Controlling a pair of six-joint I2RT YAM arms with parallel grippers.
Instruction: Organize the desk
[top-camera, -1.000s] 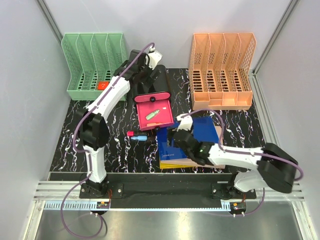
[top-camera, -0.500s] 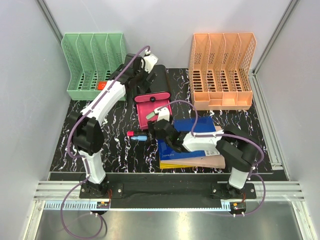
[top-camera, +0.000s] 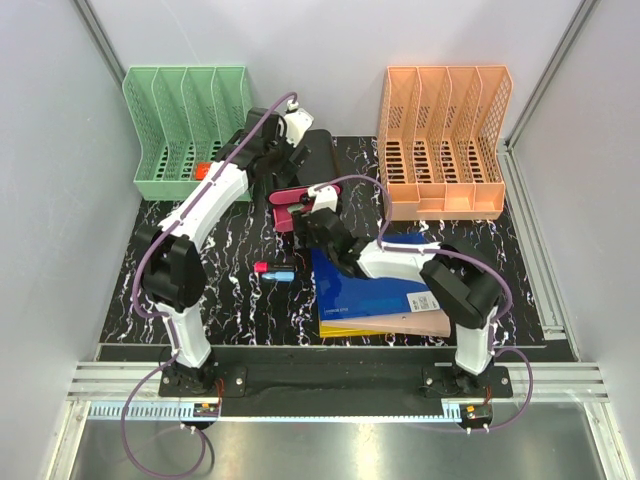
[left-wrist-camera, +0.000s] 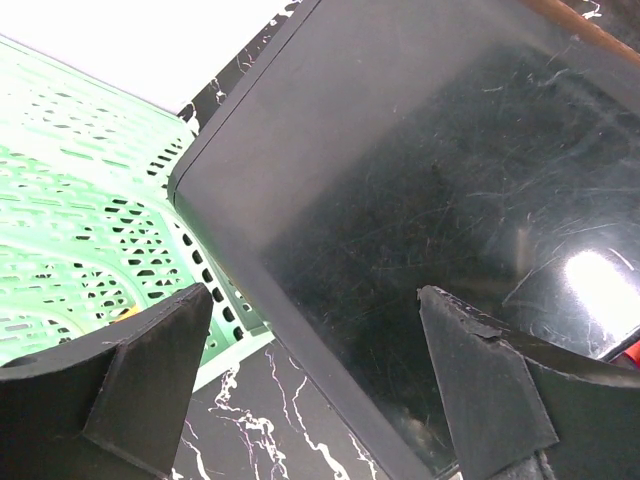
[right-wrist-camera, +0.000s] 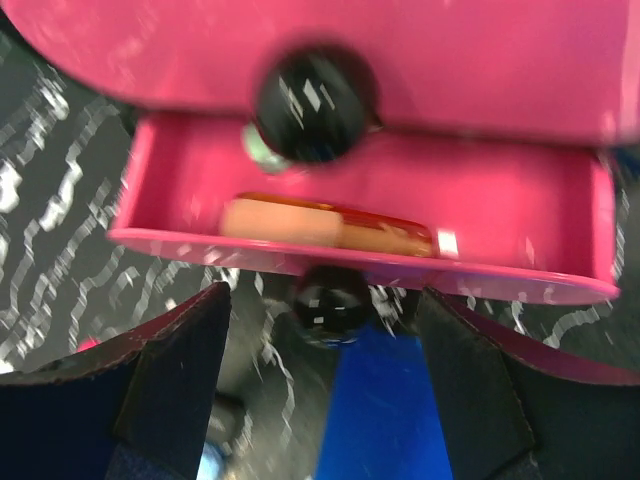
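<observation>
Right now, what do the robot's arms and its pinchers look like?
The left arm and right arm are white shells with black joints, and each trails a looping purple cable. The left gripper and right gripper each have two matte black, wedge-shaped fingers.

Desk (top-camera: 240, 300): smooth black surface with white marble-look veining. Green file rack (top-camera: 185, 130) and orange file rack (top-camera: 445, 140): perforated plastic. Black drawer unit (left-wrist-camera: 420, 230): glossy top, finely scratched. Pink drawer (right-wrist-camera: 480, 200): smooth, glossy plastic; its black knob (right-wrist-camera: 328, 302) is shiny.
</observation>
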